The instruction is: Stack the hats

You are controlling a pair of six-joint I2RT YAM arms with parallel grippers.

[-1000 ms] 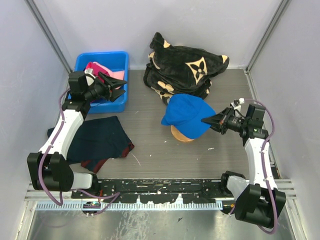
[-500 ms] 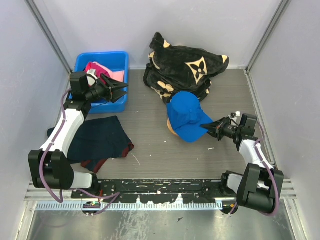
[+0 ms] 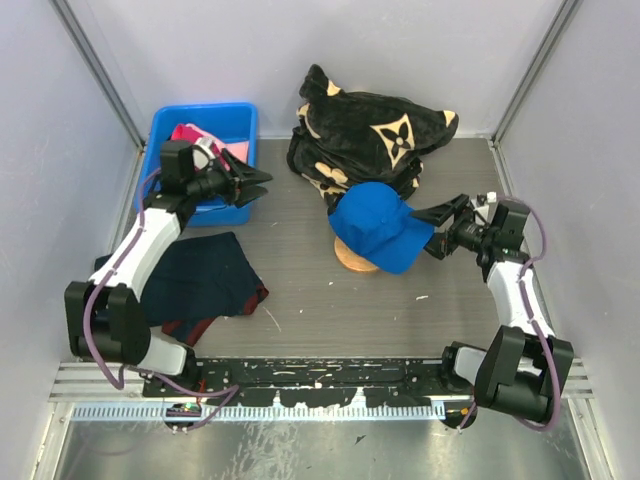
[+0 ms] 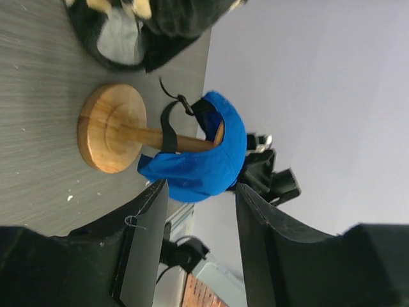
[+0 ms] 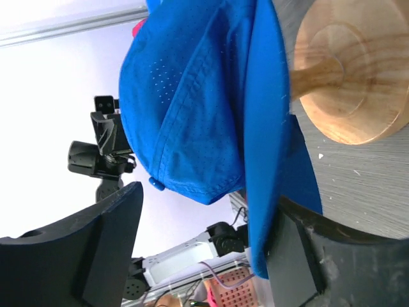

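Royal blue cap [image 3: 375, 228] sits crown-up on the wooden stand [image 3: 352, 263] mid table [image 3: 300, 300], brim pointing toward the right arm, strap side hanging by the post. Right gripper [image 3: 424, 232] is level with the brim, jaws wide apart, clamping nothing; in the wrist view the brim edge hangs close to one finger [image 5: 300, 256], can't tell if it touches. Left gripper [image 3: 263, 188] hovers at the near right corner of the blue bin [image 3: 165, 125], jaws about half open, nothing between them. Magenta cap [image 3: 190, 135] and light pink cap [image 3: 237, 150] lie crumpled together in the bin; black cap not spotted. Black plush bundle [image 3: 375, 130] is behind the stand, navy cloth [image 3: 200, 275] flat at left. Caps look light and floppy, crowns will collapse under a pinch, and thin fabric may slip. The brim is the stiff part, so I'd take the next one by the brim edge or the front panel seam, then lower it crown-first over the blue one
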